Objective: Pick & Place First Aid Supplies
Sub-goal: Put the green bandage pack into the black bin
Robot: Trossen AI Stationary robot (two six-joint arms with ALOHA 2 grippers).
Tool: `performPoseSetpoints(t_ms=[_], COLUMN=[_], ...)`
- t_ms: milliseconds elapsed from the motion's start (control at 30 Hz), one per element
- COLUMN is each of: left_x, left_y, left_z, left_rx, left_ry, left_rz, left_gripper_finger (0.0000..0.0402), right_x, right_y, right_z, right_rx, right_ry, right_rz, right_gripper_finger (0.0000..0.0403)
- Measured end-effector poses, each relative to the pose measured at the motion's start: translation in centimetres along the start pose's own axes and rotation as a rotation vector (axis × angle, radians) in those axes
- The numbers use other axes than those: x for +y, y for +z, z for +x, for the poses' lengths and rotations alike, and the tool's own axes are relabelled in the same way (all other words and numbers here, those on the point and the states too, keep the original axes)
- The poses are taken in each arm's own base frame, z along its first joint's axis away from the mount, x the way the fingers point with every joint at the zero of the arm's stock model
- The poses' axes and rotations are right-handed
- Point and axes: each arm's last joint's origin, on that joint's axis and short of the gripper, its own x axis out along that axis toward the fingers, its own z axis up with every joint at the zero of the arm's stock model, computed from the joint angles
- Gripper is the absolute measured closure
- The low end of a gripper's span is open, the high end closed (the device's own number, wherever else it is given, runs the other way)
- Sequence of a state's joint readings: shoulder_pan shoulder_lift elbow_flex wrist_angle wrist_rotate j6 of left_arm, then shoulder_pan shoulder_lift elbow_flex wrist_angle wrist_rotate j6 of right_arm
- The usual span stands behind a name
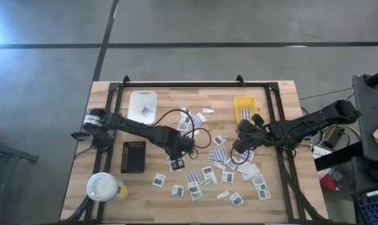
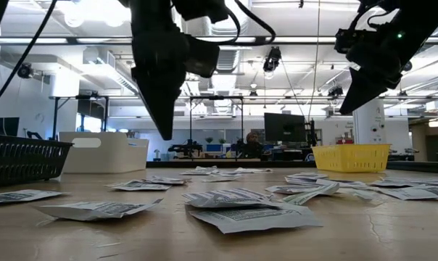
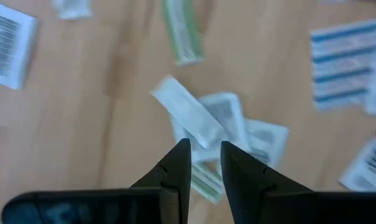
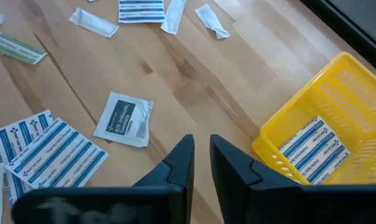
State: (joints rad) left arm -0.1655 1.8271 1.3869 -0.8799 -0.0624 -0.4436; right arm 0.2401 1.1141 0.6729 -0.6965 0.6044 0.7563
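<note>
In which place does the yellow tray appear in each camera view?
High view: the yellow tray sits near the far edge, right of centre.
Low view: at the right, far across the table.
Left wrist view: not in it.
Right wrist view: at the right side.
Shared landmark: the right pincer close to the tray.

A robotics lab or open workshop: a concrete floor [image 1: 239,25] surrounds the wooden bench [image 1: 176,201], with ceiling strip lights [image 2: 52,69] and monitors [image 2: 281,128] beyond it.
</note>
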Motion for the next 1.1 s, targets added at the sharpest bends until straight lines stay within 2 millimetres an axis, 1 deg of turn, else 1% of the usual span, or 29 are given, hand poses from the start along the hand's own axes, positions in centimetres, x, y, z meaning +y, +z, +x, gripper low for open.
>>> performPoseSetpoints(t_ms=[267,400,500,700,800,900,1100], left_x=[-1.8,-2.1,-2.2,-2.7,-2.8,-2.6,-2.2], left_y=[0.0,0.4,1.0,2.4,2.8,2.5,1.2], left_z=[0.2,-0.2,-1.1,-3.7,-4.2,-3.6,-0.9], left_rx=[-0.137,-0.17,-0.18,-0.214,-0.215,-0.198,-0.148], left_ry=[0.075,0.062,0.044,0.026,0.037,0.079,0.141], left_rz=[-0.055,-0.088,-0.109,-0.118,-0.138,-0.173,-0.28], left_gripper_finger=[0.0321,0.0321,0.0321,0.0321,0.0321,0.0321,0.0321], right_x=[0.0,-0.1,-0.1,-0.1,-0.1,-0.1,-0.1], right_y=[0.0,0.0,0.0,0.1,0.1,0.1,0.2], right_z=[0.0,0.0,0.0,0.0,0.0,0.0,0.0], right_rx=[-0.005,-0.017,-0.018,-0.019,-0.023,-0.036,-0.049], right_ry=[-0.006,-0.019,-0.021,-0.02,-0.024,-0.039,-0.053], right_rz=[-0.016,-0.025,-0.035,-0.056,-0.059,-0.06,-0.075], right_gripper_finger=[0.0359,0.0359,0.0359,0.0358,0.036,0.0359,0.0359])
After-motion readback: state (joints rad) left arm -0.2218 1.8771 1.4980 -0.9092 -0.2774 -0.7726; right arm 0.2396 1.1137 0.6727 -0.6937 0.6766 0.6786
